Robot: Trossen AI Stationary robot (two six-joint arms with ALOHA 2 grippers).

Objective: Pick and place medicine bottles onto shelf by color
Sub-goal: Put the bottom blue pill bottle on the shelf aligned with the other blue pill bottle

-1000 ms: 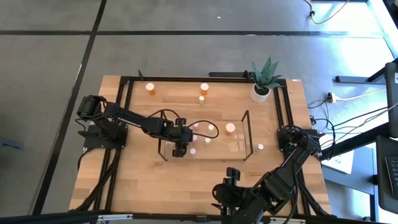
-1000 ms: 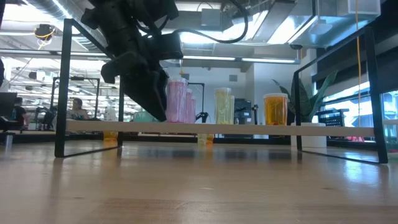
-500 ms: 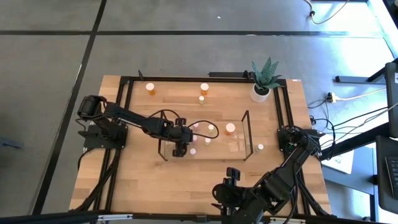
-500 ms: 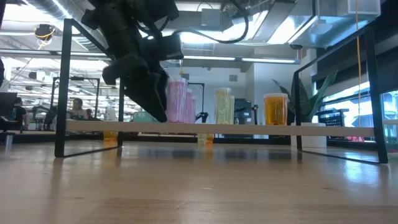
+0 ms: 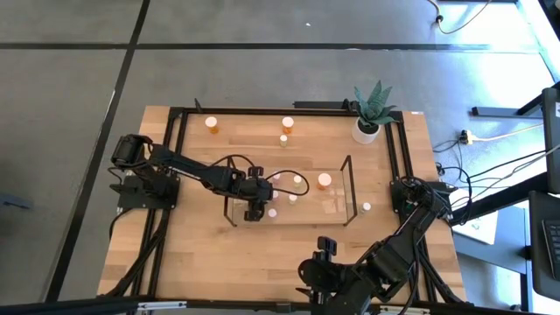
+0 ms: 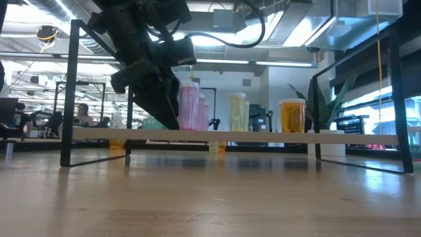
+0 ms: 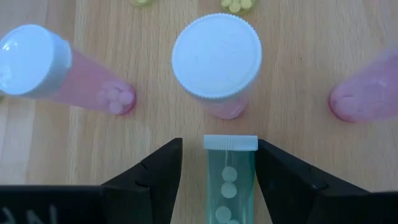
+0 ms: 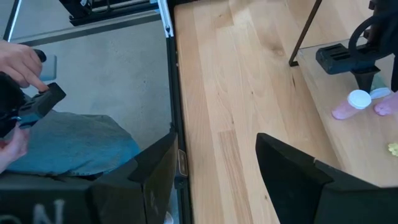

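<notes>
From my remote station, the left gripper (image 7: 219, 163) hung over the shelf (image 5: 346, 188), its fingers open around a greenish bottle (image 7: 229, 180) just short of a pink bottle (image 7: 217, 62). Pink, yellowish and orange bottles already stood on the shelf; by my reckoning roughly half the job was done, with two orange bottles (image 5: 212, 124) and a small one still loose beyond it. The right gripper (image 8: 214, 165) waited, fingers apart and empty, near the table's front edge. No writing was legible.
</notes>
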